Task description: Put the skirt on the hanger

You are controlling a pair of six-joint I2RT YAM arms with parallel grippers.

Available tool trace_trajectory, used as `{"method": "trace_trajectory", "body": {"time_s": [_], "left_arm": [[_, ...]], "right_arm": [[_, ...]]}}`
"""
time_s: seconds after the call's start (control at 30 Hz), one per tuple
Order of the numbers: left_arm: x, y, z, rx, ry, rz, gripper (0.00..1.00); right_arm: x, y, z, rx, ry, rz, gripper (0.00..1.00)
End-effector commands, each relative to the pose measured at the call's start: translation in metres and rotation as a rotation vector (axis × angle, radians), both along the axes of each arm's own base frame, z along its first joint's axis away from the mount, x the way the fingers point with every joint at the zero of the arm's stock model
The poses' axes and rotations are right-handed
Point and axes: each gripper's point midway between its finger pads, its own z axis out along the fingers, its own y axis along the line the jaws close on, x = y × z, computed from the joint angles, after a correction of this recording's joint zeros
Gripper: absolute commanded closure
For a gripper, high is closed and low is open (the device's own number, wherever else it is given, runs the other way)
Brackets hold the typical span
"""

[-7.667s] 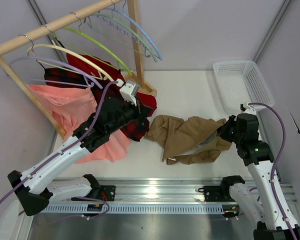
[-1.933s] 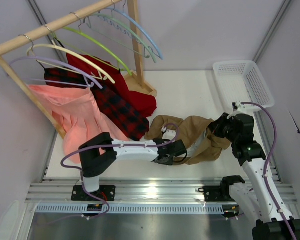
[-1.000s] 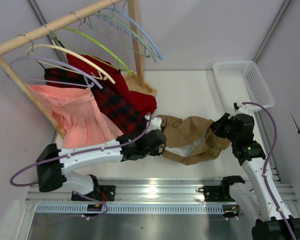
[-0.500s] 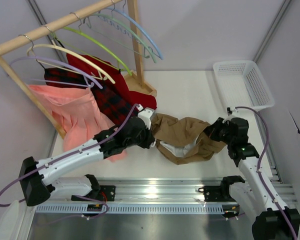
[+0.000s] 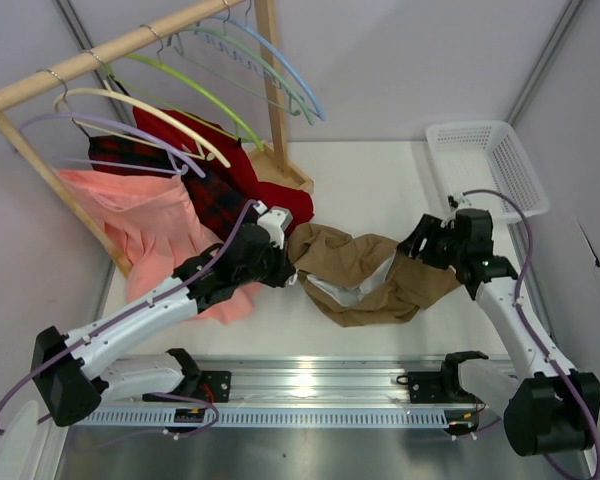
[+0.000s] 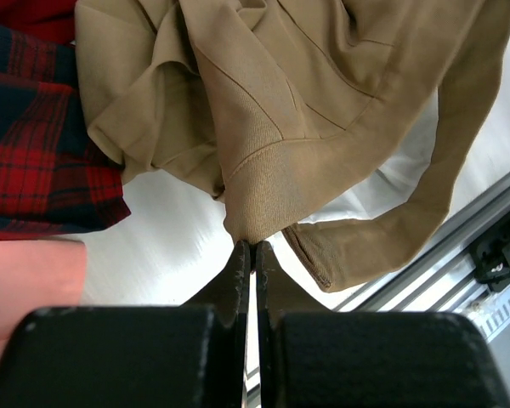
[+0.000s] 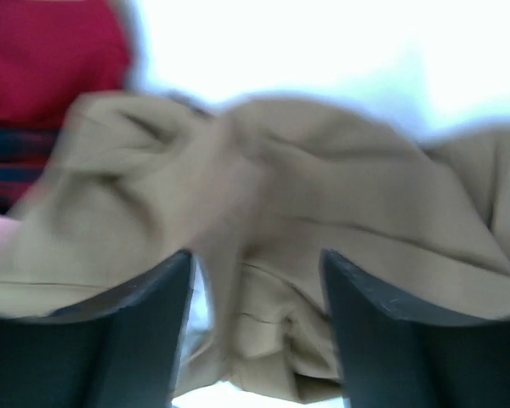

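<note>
While my left claw (image 5: pixel 283 270) was pinched shut on a seamed edge of the skirt (image 5: pixel 355 262), I judged that the grip was thin: in the wrist view the two fingers met on a single fold of hem and little more. The skirt lay crumpled on the table (image 5: pixel 380 180) just off the foot of the wooden rack (image 5: pixel 110 50), its near end touching the plaid skirt (image 5: pixel 220 195) that hung from the rack. My right claw (image 5: pixel 412 248) stood with its jaws apart over the skirt's end farthest from the rack, holding nothing that I could make out (its own camera gave a smeared picture).

To do this step well, I thought the right claw should close on the same hem, well along from the left one, so that the waist would be stretched between the two and not bunched. The cloth was soft and would slip from a shallow pinch, so a deeper bite seemed wise before any lift. The hanger (image 5: pixel 248 52) hung at the upper end of the rack's rail, beside its upright post, well apart from the skirt. The lift would have to clear the plaid skirt under the rack without dragging it along.
</note>
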Motion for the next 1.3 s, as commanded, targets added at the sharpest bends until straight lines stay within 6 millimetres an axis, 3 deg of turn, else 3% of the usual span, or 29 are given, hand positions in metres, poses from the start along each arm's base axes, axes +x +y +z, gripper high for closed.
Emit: {"method": "trace_trajectory", "body": {"time_s": [0.0, 0.07, 0.13, 0.2, 0.33, 0.37, 0.47, 0.5, 0.53, 0.6, 0.63, 0.7, 0.73, 0.77, 0.8, 0.83, 0.87, 0.93, 0.97, 1.0, 1.07, 1.27], "left_arm": [[0.006, -0.006, 0.017, -0.010, -0.035, -0.037, 1.00], [0.006, -0.006, 0.015, -0.010, -0.028, -0.042, 1.00], [0.006, -0.006, 0.016, -0.018, -0.027, -0.042, 1.00], [0.006, -0.004, 0.016, -0.024, -0.027, -0.037, 1.00], [0.005, -0.001, 0.019, -0.035, -0.031, -0.028, 1.00], [0.004, 0.000, 0.018, -0.033, -0.029, -0.028, 1.00], [0.002, 0.002, 0.021, -0.035, -0.033, -0.028, 1.00], [0.002, 0.003, 0.019, -0.032, -0.030, -0.026, 1.00], [0.002, 0.003, 0.019, -0.032, -0.028, -0.025, 1.00], [-0.002, 0.001, 0.018, -0.044, -0.020, -0.043, 1.00], [-0.003, 0.000, 0.018, -0.054, -0.017, -0.048, 1.00], [-0.007, -0.002, 0.017, -0.068, -0.012, -0.063, 1.00], [-0.007, -0.002, 0.017, -0.074, -0.010, -0.063, 1.00], [-0.008, -0.002, 0.018, -0.080, -0.010, -0.066, 1.00], [-0.010, -0.002, 0.019, -0.083, -0.009, -0.071, 1.00], [-0.011, -0.002, 0.020, -0.087, -0.011, -0.074, 1.00], [-0.012, -0.001, 0.019, -0.088, -0.011, -0.074, 1.00], [-0.011, 0.000, 0.024, -0.095, -0.030, -0.072, 1.00], [-0.012, 0.001, 0.023, -0.095, -0.030, -0.071, 1.00], [-0.012, 0.001, 0.025, -0.098, -0.036, -0.072, 1.00], [-0.012, 0.001, 0.024, -0.094, -0.035, -0.079, 1.00], [-0.012, -0.001, 0.019, -0.076, -0.031, -0.102, 1.00]], "right_arm": [[0.002, 0.012, 0.078, -0.002, -0.148, 0.127, 0.26], [-0.003, 0.020, 0.123, 0.005, -0.248, 0.192, 0.11], [-0.008, 0.030, 0.152, 0.037, -0.317, 0.241, 0.06], [-0.011, 0.046, 0.198, 0.096, -0.454, 0.307, 0.05], [-0.005, 0.071, 0.234, 0.174, -0.600, 0.391, 0.10], [-0.010, 0.087, 0.245, 0.190, -0.630, 0.448, 0.10], [0.008, 0.123, 0.250, 0.142, -0.668, 0.534, 0.14], [0.006, 0.142, 0.271, 0.080, -0.759, 0.579, 0.17], [0.018, 0.158, 0.263, 0.031, -0.762, 0.611, 0.18], [0.023, 0.179, 0.281, -0.067, -0.891, 0.679, 0.18], [0.040, 0.190, 0.277, -0.072, -0.911, 0.690, 0.19], [0.055, 0.200, 0.282, -0.068, -0.952, 0.725, 0.20], [0.066, 0.198, 0.307, -0.048, -1.002, 0.701, 0.21], [0.080, 0.207, 0.298, -0.035, -0.979, 0.734, 0.22], [0.086, 0.211, 0.302, -0.017, -0.978, 0.736, 0.23], [0.089, 0.213, 0.325, -0.021, -1.036, 0.737, 0.23], [0.102, 0.220, 0.318, -0.022, -1.020, 0.742, 0.24], [0.109, 0.226, 0.323, -0.037, -1.029, 0.766, 0.25], [0.110, 0.226, 0.345, -0.036, -1.070, 0.757, 0.25], [0.120, 0.233, 0.336, -0.035, -1.046, 0.768, 0.26], [0.122, 0.236, 0.350, -0.019, -1.067, 0.770, 0.26], [0.140, 0.253, 0.346, 0.032, -1.056, 0.799, 0.29]]}}
